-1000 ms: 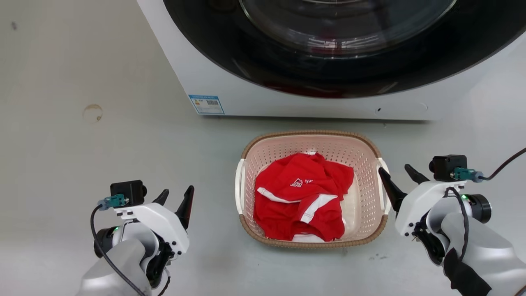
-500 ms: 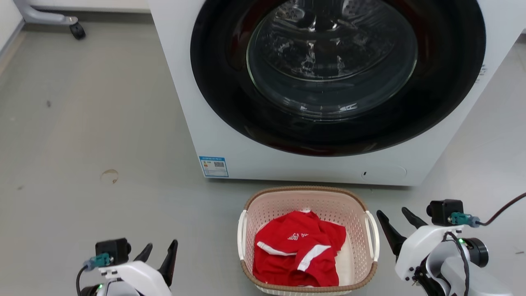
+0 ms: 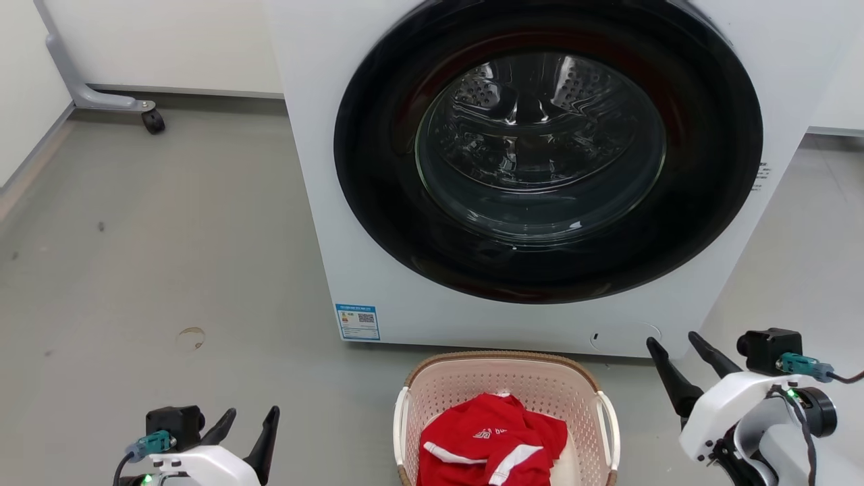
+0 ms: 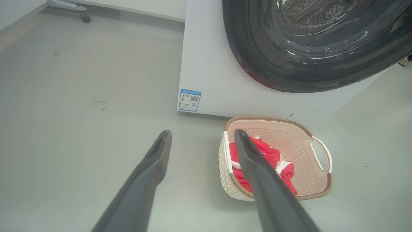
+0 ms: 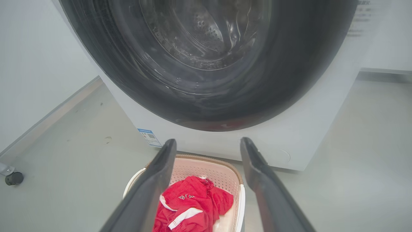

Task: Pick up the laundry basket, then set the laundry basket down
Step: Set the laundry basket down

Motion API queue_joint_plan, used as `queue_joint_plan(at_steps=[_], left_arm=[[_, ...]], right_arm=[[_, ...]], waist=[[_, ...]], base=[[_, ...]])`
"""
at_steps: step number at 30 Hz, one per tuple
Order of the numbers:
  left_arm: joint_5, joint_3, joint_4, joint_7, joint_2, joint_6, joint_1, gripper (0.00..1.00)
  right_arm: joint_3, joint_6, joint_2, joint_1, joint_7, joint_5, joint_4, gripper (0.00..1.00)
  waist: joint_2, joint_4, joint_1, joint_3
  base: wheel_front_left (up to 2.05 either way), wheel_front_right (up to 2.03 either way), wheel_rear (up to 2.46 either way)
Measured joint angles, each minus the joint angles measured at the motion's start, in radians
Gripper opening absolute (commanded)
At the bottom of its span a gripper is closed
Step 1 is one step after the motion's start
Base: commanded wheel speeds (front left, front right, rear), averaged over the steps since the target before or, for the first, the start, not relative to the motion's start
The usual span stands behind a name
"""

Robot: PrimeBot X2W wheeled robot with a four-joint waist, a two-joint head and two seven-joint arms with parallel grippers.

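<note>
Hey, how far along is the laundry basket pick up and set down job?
Done: unclear; the laundry basket stands on the floor by the washing machine, so it is either untouched or already set down. In hand: nothing; the left end effector and right end effector are open, clear of it. Left: if unlifted, grasp, lift, lower.

laundry basket (image 3: 472,386) on floor (image 3: 169,256), before washing machine (image 3: 314,169)

Camera tilted up, right claw (image 3: 671,339) drawn back
</note>
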Motion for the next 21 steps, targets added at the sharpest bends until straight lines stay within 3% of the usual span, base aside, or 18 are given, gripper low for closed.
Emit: queue_joint_plan(at_steps=[2, 3, 4, 6, 11, 21], left_arm=[[0.007, 0.006, -0.057, 0.000, 0.016, 0.033, 0.007, 1.00], [0.007, 0.012, -0.115, 0.000, 0.038, 0.079, 0.026, 1.00], [0.007, 0.012, -0.115, 0.000, 0.038, 0.079, 0.026, 1.00], [0.005, 0.036, -0.220, 0.005, 0.081, 0.153, 0.073, 1.00], [-0.015, 0.081, -0.442, 0.010, 0.170, 0.228, 0.151, 1.00], [-0.039, 0.159, -0.837, 0.062, 0.346, 0.448, 0.321, 1.00]], right_arm=[[-0.027, 0.000, -0.014, 0.013, 0.000, -0.014, -0.034, 1.00], [-0.058, 0.000, -0.026, 0.029, 0.000, -0.028, -0.056, 1.00], [-0.058, 0.000, -0.026, 0.029, 0.000, -0.028, -0.056, 1.00], [-0.118, 0.000, -0.042, 0.050, 0.000, -0.055, -0.082, 1.00], [-0.212, 0.000, -0.068, 0.084, 0.000, -0.096, -0.123, 1.00], [-0.347, -0.001, -0.106, 0.183, 0.000, -0.168, -0.228, 1.00]], waist=[[0.0000, 0.004, 0.0000, -0.006], [0.0000, 0.004, 0.0000, -0.009], [0.0000, 0.004, 0.0000, -0.009], [0.0000, 0.004, 0.0000, -0.013], [0.0000, 0.005, 0.0000, -0.017], [0.0000, 0.009, 0.0000, -0.023]], base=[[0.00, 0.00, 0.00], [0.00, 0.00, 0.00], [0.00, 0.00, 0.00], [0.00, 0.00, 0.00], [0.00, 0.00, 0.00], [0.00, 0.00, 0.00]])
